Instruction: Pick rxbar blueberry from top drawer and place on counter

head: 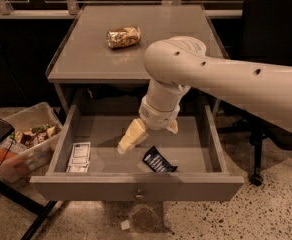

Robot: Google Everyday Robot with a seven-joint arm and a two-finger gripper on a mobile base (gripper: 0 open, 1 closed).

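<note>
The rxbar blueberry [158, 160], a dark navy wrapper with white print, lies flat on the floor of the open top drawer [136, 186], right of middle near the front panel. My gripper [147, 140] hangs inside the drawer just above and left of the bar, not touching it. Its cream fingers [132, 136] are spread apart and hold nothing. My thick arm reaches in from the right and hides part of the drawer's back. The counter [86, 59] is the grey top above the drawer.
A crumpled gold-and-silver foil can [123, 36] lies on the counter at the back. A white printed packet [79, 156] lies in the drawer's front left corner. A clear bin of snacks [23, 144] stands on the floor at left. An office chair [273, 44] stands at right.
</note>
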